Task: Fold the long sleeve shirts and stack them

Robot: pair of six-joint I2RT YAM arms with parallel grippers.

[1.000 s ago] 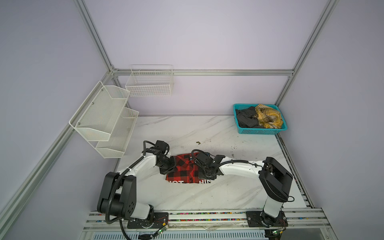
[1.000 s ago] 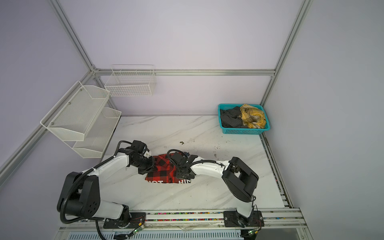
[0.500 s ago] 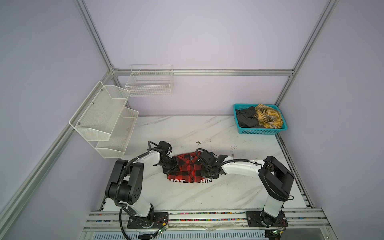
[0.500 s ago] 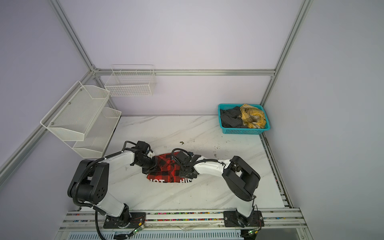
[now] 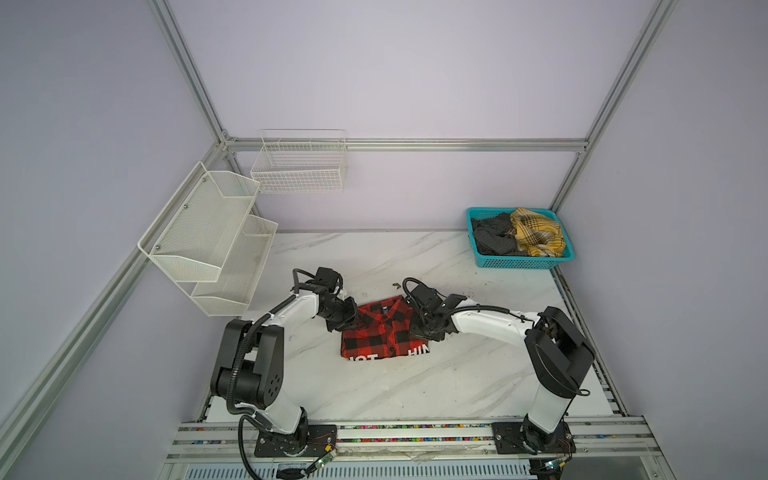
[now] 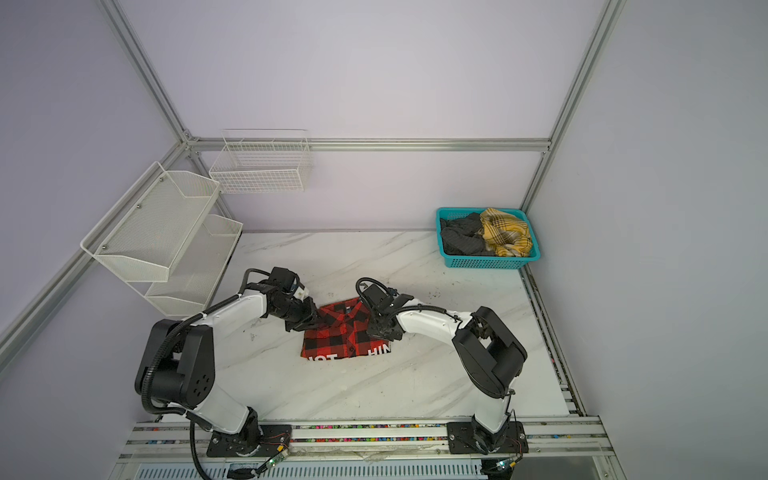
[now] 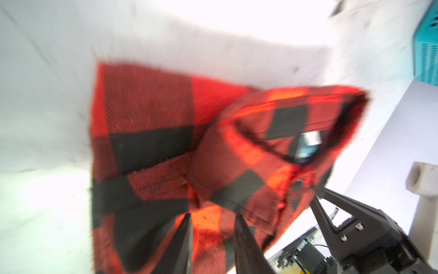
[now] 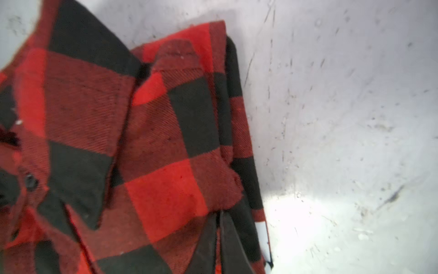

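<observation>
walls: plain lilac panels (image 5: 395, 62), silver aluminium frame rails (image 5: 415, 144) | base: white grey-veined marble tabletop (image 5: 395, 386) | left of tabletop: white two-tier mesh shelf (image 5: 208, 224) | behind tabletop: white wire wall basket (image 5: 299, 166) | light: even, diffuse

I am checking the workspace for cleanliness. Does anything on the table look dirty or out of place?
Yes. Small dark specks lie on the white marble table behind the checked shirt, toward the teal basket; they look like dirt or debris. The shirt lies slightly askew.
</observation>
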